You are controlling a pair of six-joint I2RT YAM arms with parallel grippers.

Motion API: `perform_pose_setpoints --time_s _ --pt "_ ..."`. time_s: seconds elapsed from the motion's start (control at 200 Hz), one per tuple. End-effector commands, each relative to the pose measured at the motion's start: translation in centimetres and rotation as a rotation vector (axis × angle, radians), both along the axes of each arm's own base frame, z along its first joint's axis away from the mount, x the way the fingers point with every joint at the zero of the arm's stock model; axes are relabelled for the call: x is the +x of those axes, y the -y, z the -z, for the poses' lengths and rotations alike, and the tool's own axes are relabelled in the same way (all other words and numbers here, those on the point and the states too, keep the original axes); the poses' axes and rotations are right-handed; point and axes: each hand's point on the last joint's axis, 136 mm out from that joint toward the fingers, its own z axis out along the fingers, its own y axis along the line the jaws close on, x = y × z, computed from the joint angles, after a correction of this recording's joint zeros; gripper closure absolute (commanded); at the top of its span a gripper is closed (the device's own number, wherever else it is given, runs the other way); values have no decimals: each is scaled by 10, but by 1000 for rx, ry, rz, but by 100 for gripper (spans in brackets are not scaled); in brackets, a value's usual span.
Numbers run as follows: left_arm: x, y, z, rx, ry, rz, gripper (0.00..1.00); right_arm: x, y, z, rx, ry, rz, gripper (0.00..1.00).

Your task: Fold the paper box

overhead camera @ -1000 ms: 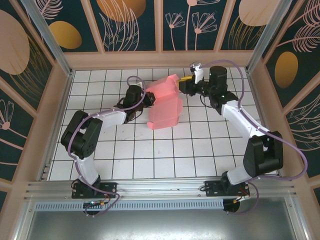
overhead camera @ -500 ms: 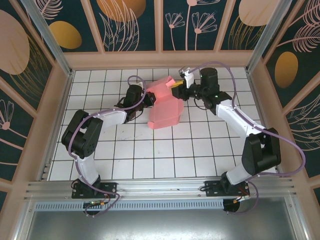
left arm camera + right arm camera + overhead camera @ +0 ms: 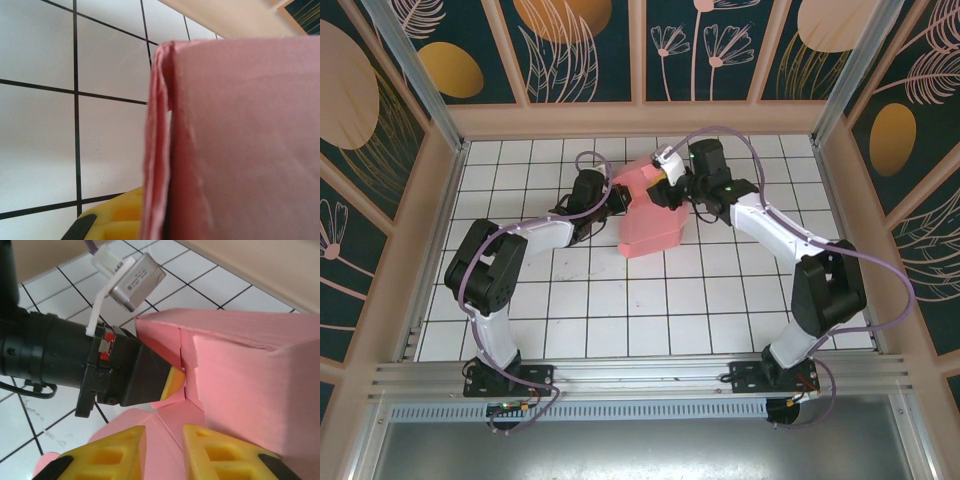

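My right arm has swung left; its gripper (image 3: 165, 435) now hangs over the far end of the paper box (image 3: 650, 218), fingers apart. My left gripper (image 3: 617, 197) pinches a side flap. The box is thin, matte salmon-pink card on the tiled table (image 3: 620, 310). Its walls are raised but its creased flaps are unclosed, so I judge it about half folded.

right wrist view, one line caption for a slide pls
Left pincer pinches a folded edge of the paper box while the open right pincer hovers just above it.
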Motion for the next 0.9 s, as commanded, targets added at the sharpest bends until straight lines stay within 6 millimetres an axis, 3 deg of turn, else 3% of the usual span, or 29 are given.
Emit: perform_pose_setpoints --time_s 0.0,0.125,0.195,0.41,0.49,0.591,0.736,0.896 --pt "4 8 -9 -25 16 25 100 13 6 0 -74 51 51 78" --pt "4 7 -10 -27 18 20 100 15 12 -7 -70 87 84 81" --pt "4 7 -9 -28 15 18 100 10 13 -17 -40 101 77 75" --pt "5 9 -8 -39 12 24 100 -42 5 -69 179 101 -123 60" --pt "5 10 -7 -41 11 27 100 -52 12 -90 263 133 -130 60" --pt "5 10 -7 -42 10 31 100 -46 34 -109 331 185 -52 58" --pt "4 11 -8 -44 11 36 100 -17 60 -98 304 161 81 51" --pt "4 11 -9 -42 15 40 100 -3 56 -73 226 101 55 44"
